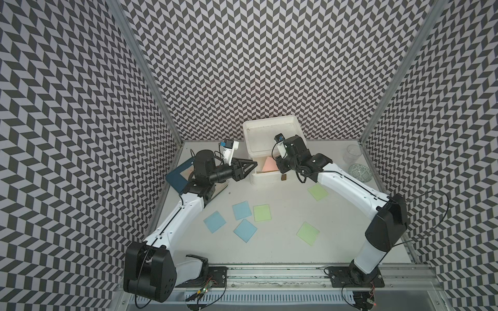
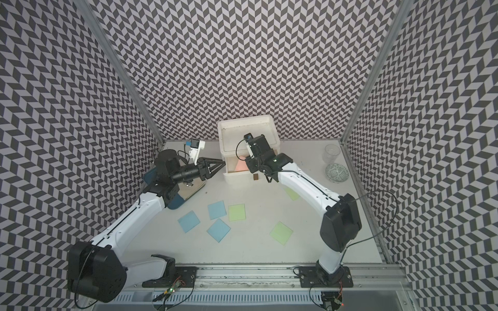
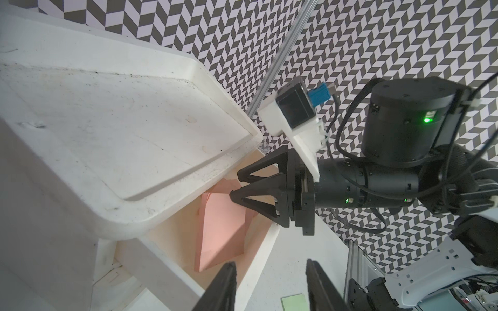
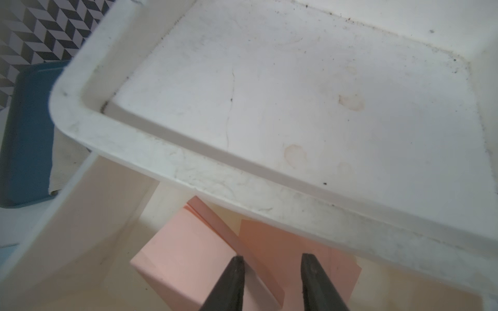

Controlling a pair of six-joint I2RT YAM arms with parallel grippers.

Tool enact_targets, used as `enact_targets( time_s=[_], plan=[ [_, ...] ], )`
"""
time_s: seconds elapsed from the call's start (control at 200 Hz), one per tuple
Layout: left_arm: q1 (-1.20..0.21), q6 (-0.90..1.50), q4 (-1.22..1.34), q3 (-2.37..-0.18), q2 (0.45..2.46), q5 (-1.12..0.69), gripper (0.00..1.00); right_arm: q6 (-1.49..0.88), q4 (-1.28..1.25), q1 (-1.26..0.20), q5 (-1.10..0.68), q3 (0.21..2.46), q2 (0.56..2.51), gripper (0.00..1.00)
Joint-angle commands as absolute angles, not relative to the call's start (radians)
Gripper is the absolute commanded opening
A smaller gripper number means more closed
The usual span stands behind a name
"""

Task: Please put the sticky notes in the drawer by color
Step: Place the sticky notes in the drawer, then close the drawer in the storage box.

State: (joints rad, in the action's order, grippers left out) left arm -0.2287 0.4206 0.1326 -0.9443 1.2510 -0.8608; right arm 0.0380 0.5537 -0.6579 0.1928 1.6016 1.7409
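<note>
A white drawer box (image 1: 258, 154) stands at the middle of the worktop's (image 1: 283, 250) back edge. Its top drawer (image 1: 265, 180) stands part-way out, the small brown handle (image 1: 283, 177) facing the front edge.

Inside the drawer lie the pink notes (image 4: 188, 255), overlapping and tilted against one another. At least two show; the exact count is hard to tell.

The right gripper (image 4: 272, 258) reaches in just under the box's overhanging rim, directly above the pink notes. Its jaws stand a little apart with nothing visibly between them. The low, slanted reach seems forced by the narrow gap the half-open drawer leaves.

The left gripper (image 1: 252, 167) hovers just beside the drawer's left side. Its jaws are spread and empty, apparently keeping clear while staying close enough to steady or shut the drawer.

Three blue notes (image 1: 242, 210) lie flat near the middle of the worktop, towards its left edge. One of the green notes (image 1: 262, 213) lies just beside them. A second is beside the right arm, and a third is nearer the front right corner. All six are apart from the drawer box and not yet sorted.

A dark blue tray (image 1: 176, 179) sits at the left edge under the left arm. A glass (image 1: 352, 153) and a patterned dish (image 1: 360, 172) sit in the back right corner.
</note>
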Motion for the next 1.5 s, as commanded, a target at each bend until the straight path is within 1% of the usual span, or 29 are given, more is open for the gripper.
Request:
enact_targets(
  time_s=[0.0,0.13,0.26,0.451,0.661,0.811,0.941,1.052,1.172,1.232,1.332,1.497],
  plan=[
    [-0.224,0.422,0.153,-0.937,1.24,-0.876,0.46,0.047,0.543,-0.658,0.229,1.629,1.756,0.39],
    [-0.224,0.422,0.153,-0.937,1.241,-0.876,0.46,0.049,0.541,-0.656,0.229,1.632,1.756,0.39],
    [-0.224,0.421,0.153,-0.937,1.241,-0.876,0.46,0.042,0.528,-0.657,0.182,1.632,1.756,0.39],
    [-0.224,0.418,0.149,-0.938,1.24,-0.874,0.46,0.025,0.477,-0.653,0.021,1.642,1.786,0.39],
    [-0.224,0.413,0.143,-0.94,1.235,-0.868,0.46,0.011,0.513,-0.65,0.068,1.663,1.786,0.39],
    [-0.224,0.411,0.135,-0.942,1.24,-0.857,0.46,-0.002,0.5,-0.649,0.067,1.624,1.688,0.39],
    [-0.224,0.397,0.081,-0.978,1.252,-0.794,0.46,-0.039,0.392,-0.65,0.046,1.469,1.53,0.39],
    [-0.225,0.369,-0.029,-1.059,1.263,-0.648,0.46,-0.069,0.212,-0.652,0.023,1.254,1.359,0.39],
    [-0.225,0.388,-0.131,-1.159,1.301,-0.518,0.46,-0.177,0.11,-0.655,-0.022,1.091,1.217,0.39],
    [-0.226,0.388,-0.147,-1.198,1.327,-0.506,0.47,-0.221,0.084,-0.659,-0.073,1.028,1.174,0.39],
    [-0.227,0.427,-0.155,-1.246,1.366,-0.49,0.48,-0.287,0.038,-0.674,-0.159,0.92,1.129,0.43],
    [-0.227,0.42,-0.222,-1.331,1.444,-0.437,0.49,-0.359,-0.013,-0.679,-0.188,0.76,1.084,0.45]
  ],
)
